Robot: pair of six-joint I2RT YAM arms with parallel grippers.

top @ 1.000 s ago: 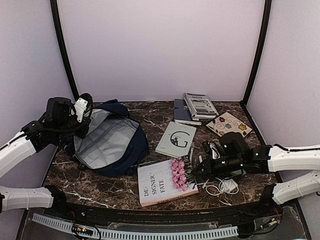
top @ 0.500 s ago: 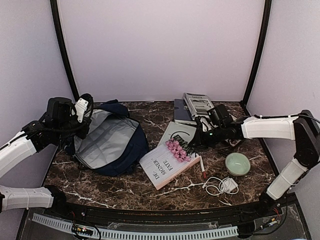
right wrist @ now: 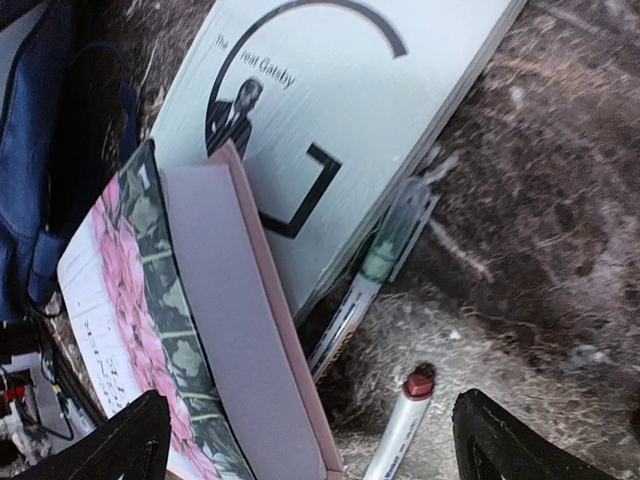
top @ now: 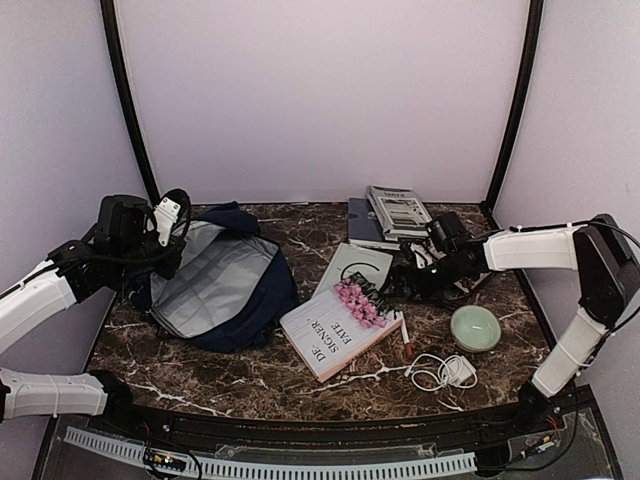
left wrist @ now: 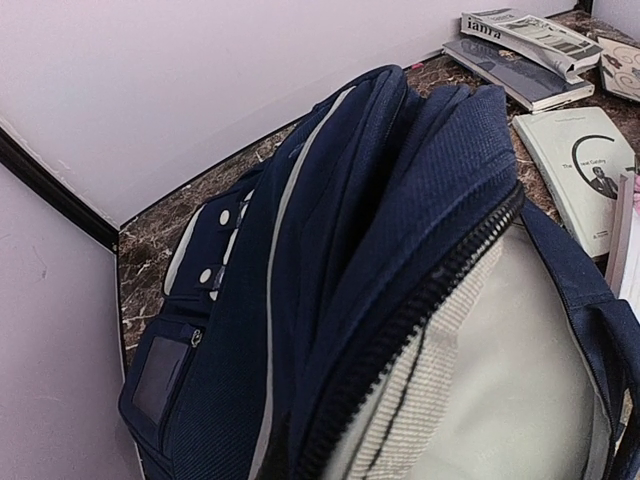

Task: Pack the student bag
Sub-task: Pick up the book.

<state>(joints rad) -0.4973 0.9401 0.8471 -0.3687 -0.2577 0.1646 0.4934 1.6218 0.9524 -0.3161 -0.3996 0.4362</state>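
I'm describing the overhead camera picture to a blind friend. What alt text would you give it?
Two robot arms reach over a dark marble table: the left gripper grips the rim of an open navy student bag, and the right gripper is open beside a pink-flowered book. A green bowl, a white cable and stacked books lie nearby.
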